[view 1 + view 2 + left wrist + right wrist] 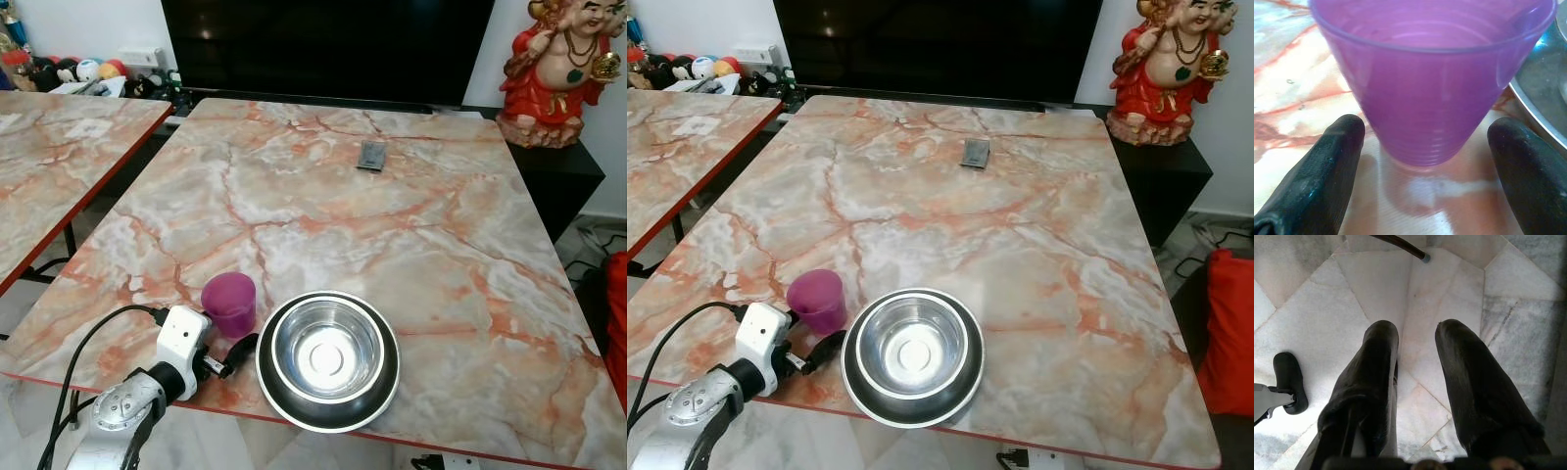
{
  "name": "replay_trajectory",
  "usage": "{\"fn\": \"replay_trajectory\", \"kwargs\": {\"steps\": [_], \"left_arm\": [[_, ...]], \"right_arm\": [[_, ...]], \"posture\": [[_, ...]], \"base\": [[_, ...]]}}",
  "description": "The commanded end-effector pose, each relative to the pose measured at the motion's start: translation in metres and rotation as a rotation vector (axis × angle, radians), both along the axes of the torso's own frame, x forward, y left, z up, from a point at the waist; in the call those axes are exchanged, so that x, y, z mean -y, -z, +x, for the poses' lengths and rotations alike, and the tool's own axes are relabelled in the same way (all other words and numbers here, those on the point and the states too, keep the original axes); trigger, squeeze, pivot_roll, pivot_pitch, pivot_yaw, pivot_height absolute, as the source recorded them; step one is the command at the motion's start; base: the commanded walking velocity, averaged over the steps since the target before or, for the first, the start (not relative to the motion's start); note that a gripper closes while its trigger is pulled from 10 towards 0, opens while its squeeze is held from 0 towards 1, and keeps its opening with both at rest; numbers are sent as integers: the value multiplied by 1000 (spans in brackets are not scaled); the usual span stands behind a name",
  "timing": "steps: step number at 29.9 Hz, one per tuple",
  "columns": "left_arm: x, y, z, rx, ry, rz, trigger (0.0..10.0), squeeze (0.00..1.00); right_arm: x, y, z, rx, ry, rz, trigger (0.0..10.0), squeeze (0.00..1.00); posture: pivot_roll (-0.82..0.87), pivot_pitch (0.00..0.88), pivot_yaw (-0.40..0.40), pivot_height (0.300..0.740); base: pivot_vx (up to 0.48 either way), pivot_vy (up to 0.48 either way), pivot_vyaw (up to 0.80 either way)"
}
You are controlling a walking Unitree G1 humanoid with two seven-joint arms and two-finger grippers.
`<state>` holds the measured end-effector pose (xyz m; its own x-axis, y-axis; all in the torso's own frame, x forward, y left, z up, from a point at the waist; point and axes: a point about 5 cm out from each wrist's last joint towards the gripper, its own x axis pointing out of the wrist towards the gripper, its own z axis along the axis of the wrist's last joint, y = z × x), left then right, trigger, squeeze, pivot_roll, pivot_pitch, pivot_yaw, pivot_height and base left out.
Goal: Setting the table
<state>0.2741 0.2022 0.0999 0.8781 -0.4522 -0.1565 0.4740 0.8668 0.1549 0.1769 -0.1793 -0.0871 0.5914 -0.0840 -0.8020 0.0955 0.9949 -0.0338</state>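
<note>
- Marble-patterned tabletop (392, 225): pink-orange veins, red edge. Second tabletop of the same pattern (59, 147) stands to the robot's left, across a gap.
- Large dark screen (323, 44) at the far edge; red figurine (554, 73) on a black stand at the far right.
- Stainless steel bowl (327, 357): wide dark rim, empty, upright, near the front edge of the tabletop.
- Purple plastic cup (229, 303): upright, empty as far as can be seen, just beside the bowl on the robot's left; whether the two touch cannot be told.
- Small grey rectangular object (371, 155) lies well apart, toward the far side; too small to identify.
- Left end effector (1425, 171): low at the front edge, fingers (1317, 171) spread to either side of the cup's base, no contact yet.
- Right end effector (1415, 357): idle over the marble floor (1312, 308), fingers slightly parted, holding nothing.
- Step in hand (judgement): approach to grasp the cup, early in the table setting.
- Next move (judgement): advance a little, then close evenly on the tapered wall; thin plastic, light squeeze. The bowl's rim sits near one finger, so watch clearance.
</note>
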Motion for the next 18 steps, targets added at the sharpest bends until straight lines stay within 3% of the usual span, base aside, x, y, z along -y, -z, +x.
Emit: {"fn": "replay_trajectory", "kwargs": {"steps": [1,10,12,15,18], "left_arm": [[-7,-1,-6,-14,-8,27,10000,0],[-20,-8,-17,-9,-22,84,10000,0],[-29,-11,-18,7,-54,112,10000,0],[-55,-22,-16,80,-206,152,10000,0],[-62,-22,-18,79,-236,163,10000,0]], "right_arm": [[0,2,-4,-21,-11,-4,10000,0],[1,3,-5,-24,-16,-5,10000,0],[1,2,-5,-24,-17,-5,10000,0],[1,2,-4,-23,-22,-5,10000,0],[0,2,-3,-23,-25,-5,10000,0]], "posture": [[73,94,-16,740],[77,91,-18,740],[80,89,-20,740],[85,87,-22,740],[87,85,-24,740]], "base": [[0,0,0],[0,0,0],[0,0,0],[0,0,0],[0,0,0]]}}
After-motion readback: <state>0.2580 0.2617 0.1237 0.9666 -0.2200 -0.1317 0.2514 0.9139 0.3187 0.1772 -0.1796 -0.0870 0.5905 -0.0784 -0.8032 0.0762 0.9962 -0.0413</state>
